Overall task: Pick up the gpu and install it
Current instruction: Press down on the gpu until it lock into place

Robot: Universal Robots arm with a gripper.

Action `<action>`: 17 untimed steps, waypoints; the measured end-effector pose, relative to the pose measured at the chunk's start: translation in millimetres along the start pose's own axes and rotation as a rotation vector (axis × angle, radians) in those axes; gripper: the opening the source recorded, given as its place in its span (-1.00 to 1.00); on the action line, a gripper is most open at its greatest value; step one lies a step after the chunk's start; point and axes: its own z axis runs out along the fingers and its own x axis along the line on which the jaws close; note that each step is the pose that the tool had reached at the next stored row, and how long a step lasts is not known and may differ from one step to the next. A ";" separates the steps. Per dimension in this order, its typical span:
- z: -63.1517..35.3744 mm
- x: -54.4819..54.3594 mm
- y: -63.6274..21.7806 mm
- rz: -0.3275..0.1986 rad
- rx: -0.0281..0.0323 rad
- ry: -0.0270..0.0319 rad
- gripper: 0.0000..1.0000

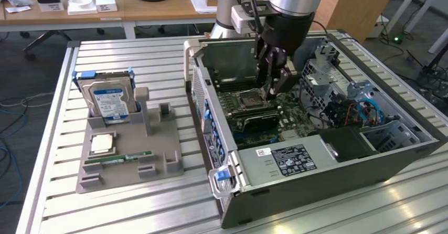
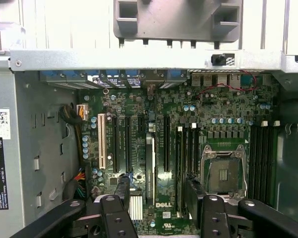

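Observation:
My gripper hangs inside the open computer case, high above the motherboard. Its two black fingers stand apart in the wrist view, gripper open and holding nothing. Between them the gpu stands edge-on in an expansion slot, a thin grey strip running along the board. From outside, the gpu shows as a dark slab just below the empty CPU socket. The fingers hang above the card without touching it.
A grey parts stand at the exterior view's left holds a hard drive with a blue-white label, a CPU and a green RAM stick. Case walls, a drive cage and cables surround the gripper.

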 end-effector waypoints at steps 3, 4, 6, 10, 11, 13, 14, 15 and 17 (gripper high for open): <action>0.0 0.0 0.0 0.000 0.0000 -0.0001 0.15; 0.0 0.0 0.0 0.000 0.0000 -0.0001 0.11; 0.0 0.0 0.0 0.000 0.0000 0.0000 -0.01; 0.0 0.0 0.0 0.000 0.0000 0.0000 -0.36; 0.0 0.0 0.0 0.000 0.0000 0.0000 -0.48; 0.0 0.0 0.0 0.000 0.0000 0.0000 -0.60; 0.0 0.0 0.0 0.000 0.0000 0.0000 -0.72; 0.0 0.0 0.0 0.000 -0.0001 0.0000 -0.79; 0.0 0.0 0.0 0.000 0.0000 0.0000 -0.79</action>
